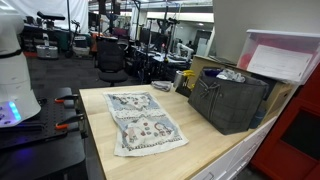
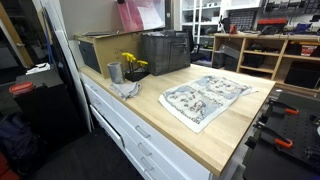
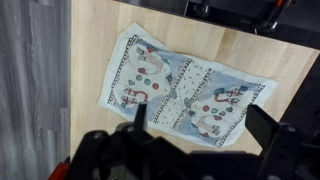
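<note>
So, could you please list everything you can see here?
cloth: one, white with grey and red print, flat on the table
table: one, light wood, white drawers
bag: one, dark grey, at the table's end
bin: one, clear with pink contents, by the bag
flowers: one bunch, yellow, beside the bag
cup: one, grey metal, by the flowers
rag: one, grey, crumpled by the cup
gripper: one, black, open, above the cloth
</note>
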Motion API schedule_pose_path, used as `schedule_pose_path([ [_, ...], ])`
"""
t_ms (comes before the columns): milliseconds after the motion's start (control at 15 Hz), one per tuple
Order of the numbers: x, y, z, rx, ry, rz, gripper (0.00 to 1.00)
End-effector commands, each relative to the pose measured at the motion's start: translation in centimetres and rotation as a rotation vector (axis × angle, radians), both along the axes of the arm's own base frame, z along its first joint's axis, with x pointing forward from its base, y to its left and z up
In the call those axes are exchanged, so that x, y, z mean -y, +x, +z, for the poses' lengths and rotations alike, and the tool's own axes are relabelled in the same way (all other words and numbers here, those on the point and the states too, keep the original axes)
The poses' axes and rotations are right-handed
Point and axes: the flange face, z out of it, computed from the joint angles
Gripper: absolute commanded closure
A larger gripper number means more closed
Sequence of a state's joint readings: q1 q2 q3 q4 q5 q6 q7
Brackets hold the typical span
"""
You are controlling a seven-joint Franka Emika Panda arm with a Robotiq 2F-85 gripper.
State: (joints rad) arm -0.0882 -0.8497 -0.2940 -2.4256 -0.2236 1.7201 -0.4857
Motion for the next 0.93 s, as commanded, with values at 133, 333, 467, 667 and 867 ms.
schedule_pose_path([
  [133, 0.0, 0.0, 0.1, -0.001, 0.0, 0.0, 0.0],
  [333, -0.7, 0.1, -0.9, -0.022, -0.001, 0.005, 0.0],
  [467, -1.3, 1.3, -1.7, -0.028, 0.008, -0.038, 0.0],
  [667, -3.5, 3.7, -3.2, -0.052, 0.022, -0.083, 0.0],
  [867, -6.3, 7.6, -4.8, -0.06, 0.033, -0.14, 0.0],
])
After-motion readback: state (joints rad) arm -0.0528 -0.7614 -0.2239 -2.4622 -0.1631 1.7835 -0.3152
